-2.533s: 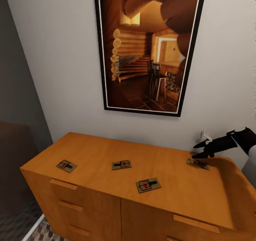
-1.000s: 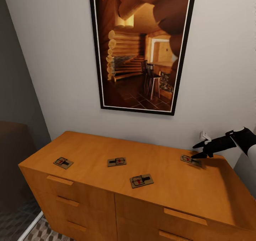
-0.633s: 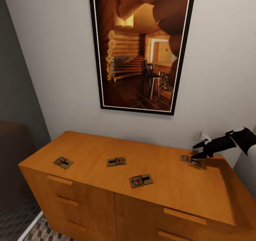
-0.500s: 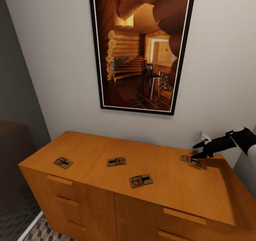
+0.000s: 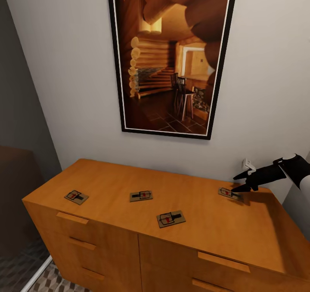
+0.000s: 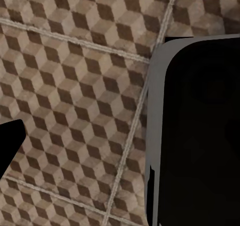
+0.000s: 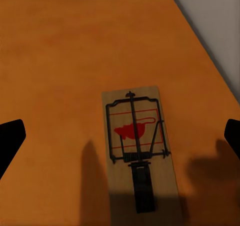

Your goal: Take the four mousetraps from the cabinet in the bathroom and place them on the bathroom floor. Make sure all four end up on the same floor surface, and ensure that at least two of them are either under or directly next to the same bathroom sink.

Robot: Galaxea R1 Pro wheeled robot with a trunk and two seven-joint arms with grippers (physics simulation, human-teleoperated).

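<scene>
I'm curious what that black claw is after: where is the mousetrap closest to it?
In the head view that mousetrap lies flat near the cabinet top's right end, by the back wall, directly under the right claw.

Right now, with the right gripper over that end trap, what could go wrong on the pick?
1. The mousetrap lies flat on the cabinet top; the open right gripper may jam its fingertips against the wood or slide the board instead of lifting it.
2. This trap sits near the cabinet's right end, so a push could send it off the edge.
3. A wall outlet sits close behind the gripper; a lift could clip it.
</scene>
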